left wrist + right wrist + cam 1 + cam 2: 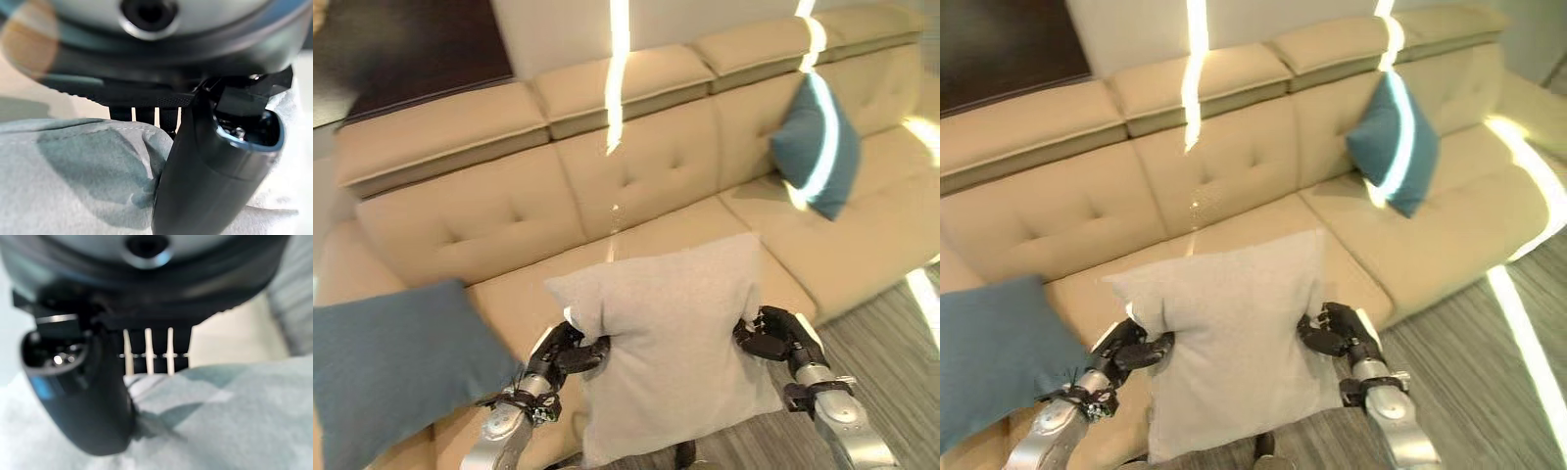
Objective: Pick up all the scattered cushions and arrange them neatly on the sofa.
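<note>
Overall, at inspection a light grey cushion [671, 343] was held up in front of the beige sofa [636, 186], between the two robot hands, its lower edge hanging over the sofa's front edge toward the striped grey floor [891, 352]. The left robot hand [570, 352] was clamped on the cushion's left edge, fingers curled round the fabric just below the upper left corner; the left wrist view confirmed this, with the dark thumb [215, 171] pressed into bunched grey cloth and the fingers [146, 115] tucked behind the fold. The right robot hand [773, 338] was clamped on the opposite edge at about the same height, and the right wrist view showed its thumb [88, 401] lying on the cloth while the fingers [156, 350] passed behind it. The cushion hung roughly upright, tilted slightly, and covered part of the middle seat. One teal cushion [818, 147] leaned upright against the backrest of the sofa's right section, well apart from the held cushion. A second teal cushion [396, 362] lay at the sofa's left end, near the left robot hand but not touching it. Bright streaks of light [619, 73] crossed the backrest and the right-hand seat. No brand marks, labels or legible writing were found on the cushions, the sofa or the hands in any view.
</note>
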